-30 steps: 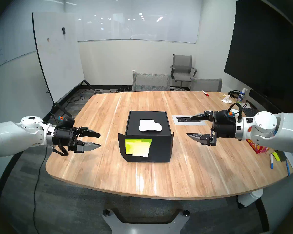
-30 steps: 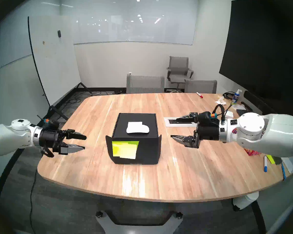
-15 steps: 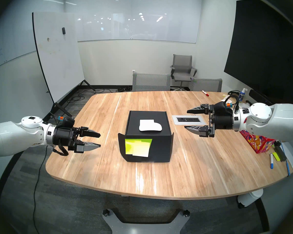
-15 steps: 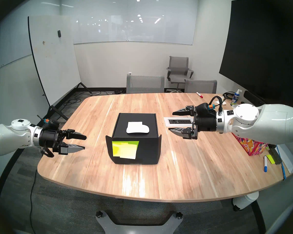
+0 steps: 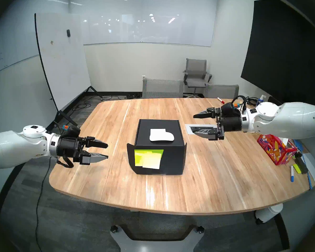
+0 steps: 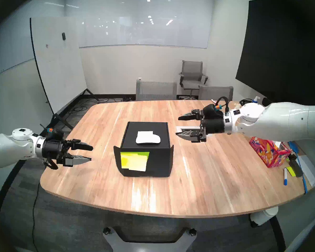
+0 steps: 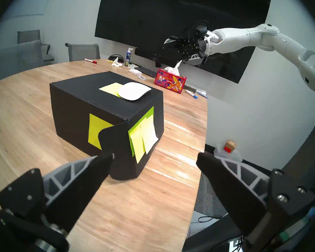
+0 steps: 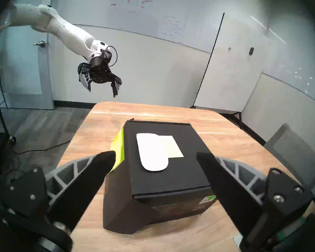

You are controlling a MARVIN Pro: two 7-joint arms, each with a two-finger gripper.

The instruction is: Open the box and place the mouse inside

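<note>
The black box (image 5: 171,155) stands closed in the middle of the wooden table, yellow-green sticky notes (image 5: 148,158) on its near face. A glossy white mouse (image 5: 161,137) rests on its lid, partly over a pale square label (image 5: 157,131). My left gripper (image 5: 107,151) hovers open to the box's left, at about lid height, empty. My right gripper (image 5: 195,125) hangs open and empty to the box's right and a little farther back, above the table. The right wrist view looks down on the mouse (image 8: 152,151) and box (image 8: 171,180); the left wrist view has the box (image 7: 80,109) ahead.
A grey power-outlet plate (image 5: 191,130) is set into the table under the right gripper. A red patterned tissue box (image 5: 275,149), markers (image 5: 291,175) and papers lie at the right edge. Chairs (image 5: 162,88) stand behind the table, a whiteboard (image 5: 62,60) to the left.
My right arm has risen and swung back and inward, lifting its open gripper and uncovering the tissue box. The left arm, box and mouse have stayed still.
</note>
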